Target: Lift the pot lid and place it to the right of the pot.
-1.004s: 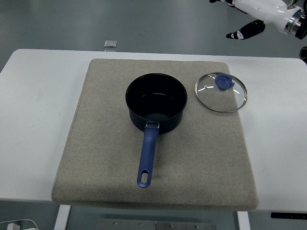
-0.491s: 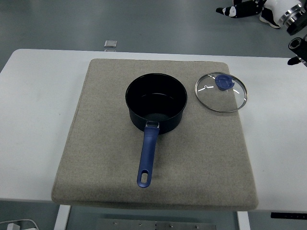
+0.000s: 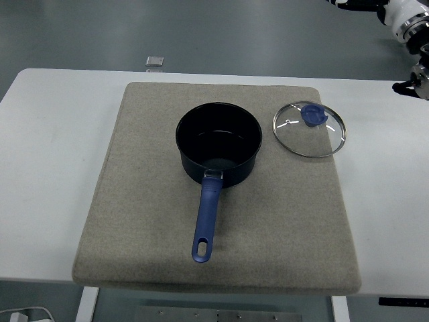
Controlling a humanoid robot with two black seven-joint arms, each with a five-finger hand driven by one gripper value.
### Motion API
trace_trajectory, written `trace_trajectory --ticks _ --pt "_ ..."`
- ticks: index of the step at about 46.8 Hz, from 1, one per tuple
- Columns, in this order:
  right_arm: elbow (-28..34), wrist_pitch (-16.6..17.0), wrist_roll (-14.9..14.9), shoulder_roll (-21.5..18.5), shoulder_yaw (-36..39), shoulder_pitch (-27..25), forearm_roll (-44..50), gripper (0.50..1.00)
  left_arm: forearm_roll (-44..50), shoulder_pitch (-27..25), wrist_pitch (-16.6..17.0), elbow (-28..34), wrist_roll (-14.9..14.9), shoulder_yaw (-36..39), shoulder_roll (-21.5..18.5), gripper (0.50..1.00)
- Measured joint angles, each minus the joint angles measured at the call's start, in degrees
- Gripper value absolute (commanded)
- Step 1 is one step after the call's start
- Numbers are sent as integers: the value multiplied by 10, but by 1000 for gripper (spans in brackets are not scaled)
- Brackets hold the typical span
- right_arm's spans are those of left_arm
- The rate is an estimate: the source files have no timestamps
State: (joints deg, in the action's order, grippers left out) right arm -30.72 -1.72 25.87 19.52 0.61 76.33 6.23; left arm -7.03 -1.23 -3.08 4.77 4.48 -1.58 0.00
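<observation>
A dark blue pot (image 3: 218, 137) stands uncovered at the middle of the grey mat (image 3: 141, 221), its blue handle (image 3: 206, 225) pointing toward the near edge. The glass lid (image 3: 309, 131) with a blue knob (image 3: 312, 114) lies flat on the mat just right of the pot, apart from it. My right hand (image 3: 352, 3) shows only as a sliver at the top right corner, high above and behind the lid, its fingers stretched out leftward and holding nothing. Its white wrist (image 3: 405, 17) follows to the right. The left arm is out of view.
The mat covers most of the white table (image 3: 47, 168). A small silvery square object (image 3: 155, 61) lies beyond the table's far edge. A black part of the right arm (image 3: 419, 84) sticks in at the right edge.
The right hand has risen and drawn back toward the top right corner, almost leaving the picture. Pot and lid have not moved.
</observation>
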Motion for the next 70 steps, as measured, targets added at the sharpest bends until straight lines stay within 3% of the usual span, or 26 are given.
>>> trace_trajectory --ticks 9,18,22,27,33,42,50,70 --pt "1 6 -63 -3 10 -19 -95 915 0 0 0 0 0 0 0 1000" --pt "2 11 -137 -13 89 -53 -161 915 0 0 0 0 0 0 0 1000" --pt "1 12 -144 -25 107 -60 -162 915 0 0 0 0 0 0 0 1000" --pt "1 23 -144 -29 115 -70 -162 915 0 0 0 0 0 0 0 1000" --pt "1 83 -131 -32 143 -87 -163 915 0 0 0 0 0 0 0 1000" --pt "6 123 -76 -32 177 -109 -159 917 0 0 0 0 0 0 0 1000" --pt "11 122 -58 -33 209 -117 -161 917 0 0 0 0 0 0 0 1000" --pt "18 89 -58 -40 218 -122 -157 917 0 0 0 0 0 0 0 1000"
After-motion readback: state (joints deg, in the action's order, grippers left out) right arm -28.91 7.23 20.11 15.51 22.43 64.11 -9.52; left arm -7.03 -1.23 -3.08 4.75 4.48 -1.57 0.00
